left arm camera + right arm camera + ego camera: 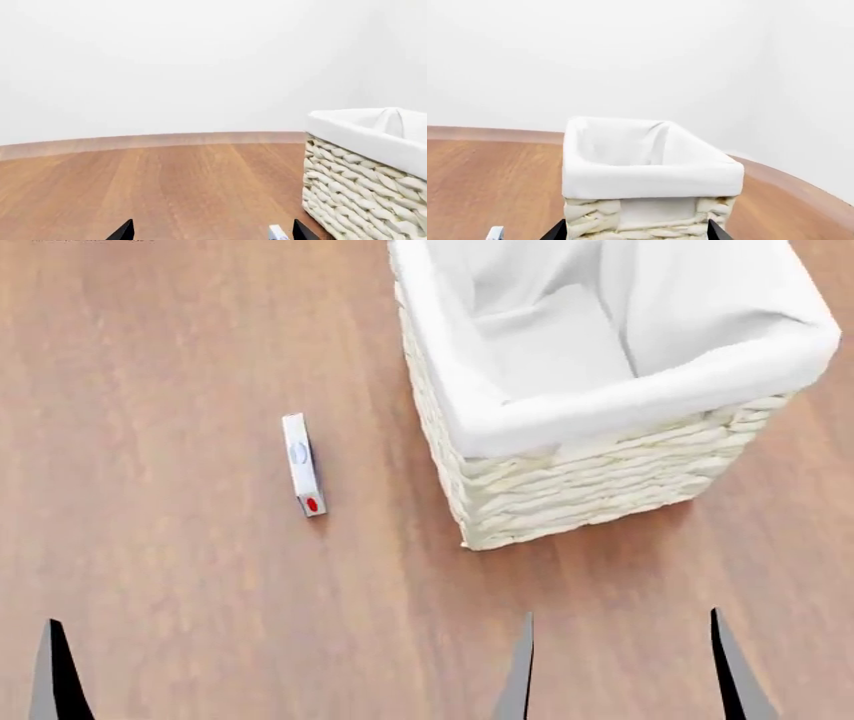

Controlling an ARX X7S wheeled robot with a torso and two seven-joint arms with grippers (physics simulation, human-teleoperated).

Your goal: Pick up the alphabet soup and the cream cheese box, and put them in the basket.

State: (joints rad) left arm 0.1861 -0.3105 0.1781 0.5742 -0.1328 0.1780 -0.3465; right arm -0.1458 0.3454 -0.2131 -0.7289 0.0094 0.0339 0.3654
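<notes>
Cream cheese box (303,464) lying on the worktop (160,570) just beside the basket (587,475), right gripper (621,665) hanging spread apart, left gripper (210,232) likewise, both holding nothing

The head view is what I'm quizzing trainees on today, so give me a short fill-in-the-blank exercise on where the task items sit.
1. The cream cheese box lies on the wooden floor to the ____ of the basket in the head view.
2. The box and the basket are ____, not touching.
3. The inside of the basket, lined with white cloth, is ____.
4. The left gripper and right gripper both have their jaws ____.

Missing words: left; apart; empty; open
</notes>
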